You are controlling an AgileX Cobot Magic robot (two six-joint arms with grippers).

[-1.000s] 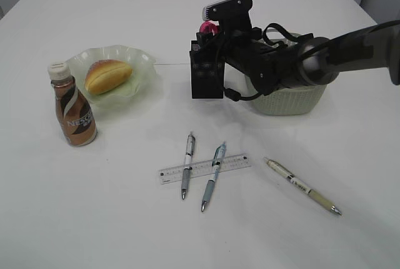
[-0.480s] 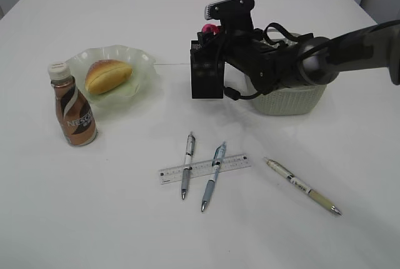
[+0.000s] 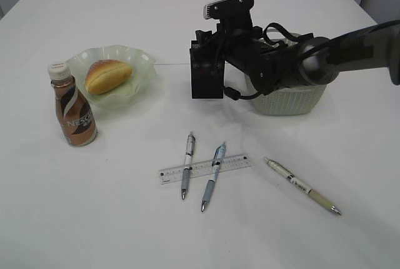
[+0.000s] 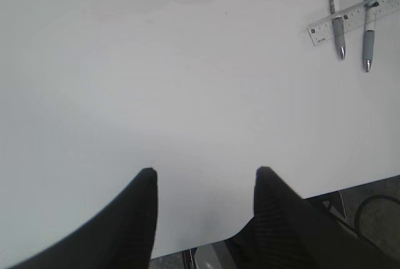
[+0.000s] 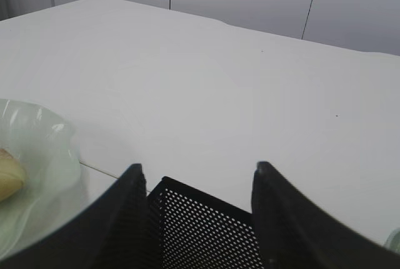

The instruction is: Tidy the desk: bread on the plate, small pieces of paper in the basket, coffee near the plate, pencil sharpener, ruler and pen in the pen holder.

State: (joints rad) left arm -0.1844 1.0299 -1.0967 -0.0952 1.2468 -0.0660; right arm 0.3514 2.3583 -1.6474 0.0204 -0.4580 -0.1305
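Note:
The black mesh pen holder [image 3: 206, 78] stands mid-desk, and my right gripper [image 3: 210, 36] hovers just over its mouth, open, fingers either side of its rim [image 5: 206, 225] with nothing between them. No pencil sharpener shows in any view. The bread [image 3: 107, 75] lies on the green wavy plate [image 3: 140, 62], with the coffee [image 3: 74, 112] beside it. The clear ruler [image 3: 234, 164] lies under two pens [image 3: 187, 164] [image 3: 214, 175]; a third pen [image 3: 302, 186] lies to the right. My left gripper [image 4: 205, 170] is open above the desk's near edge, holding nothing.
The perforated basket [image 3: 294, 100] sits behind my right arm, which hides most of it, so its contents do not show. The plate's rim [image 5: 37, 156] lies left of the pen holder. Bare white desk lies around the pens and ruler [image 4: 353, 17].
A pink object held at my right gripper above the pen holder no longer shows. The right jaws have spread wider. The left gripper has not moved.

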